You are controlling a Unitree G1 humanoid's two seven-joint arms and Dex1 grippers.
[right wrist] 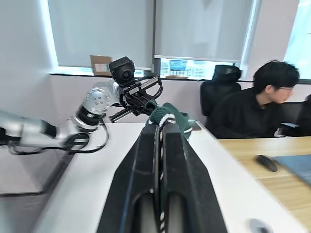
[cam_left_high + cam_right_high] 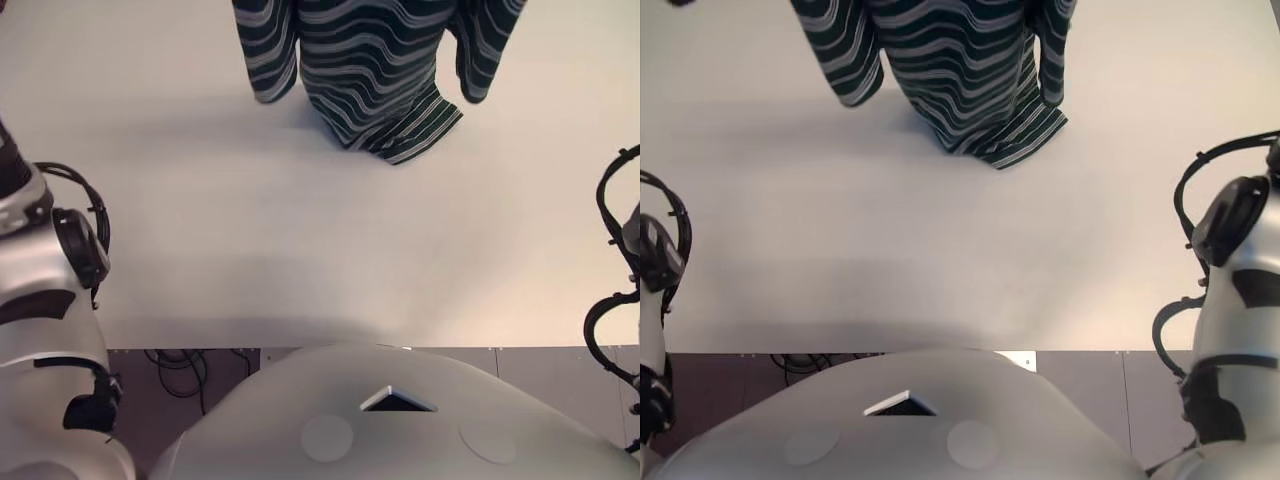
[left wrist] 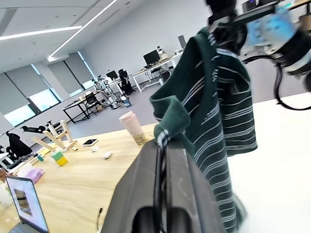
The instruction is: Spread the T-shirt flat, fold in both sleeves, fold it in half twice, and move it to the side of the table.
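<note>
The dark green T-shirt [image 2: 360, 70] with thin white stripes hangs upright over the far middle of the white table [image 2: 300, 250]. Its lower hem bunches on the tabletop, and a sleeve dangles on each side. In the left wrist view my left gripper [image 3: 163, 141] is shut on a bunched edge of the T-shirt [image 3: 218, 121]. Farther off, my right gripper [image 3: 243, 29] holds the other top corner. In the right wrist view my right gripper [image 1: 160, 126] is shut on a green fold with white trim [image 1: 170, 114]. Beyond it, my left gripper [image 1: 141, 97] clamps the shirt.
The near half of the table is bare white surface down to its front edge [image 2: 300, 345]. Cables [image 2: 180, 365] lie on the floor below that edge. Beside the table stands a wooden desk with a cup [image 3: 132, 127] and a laptop [image 3: 24, 204].
</note>
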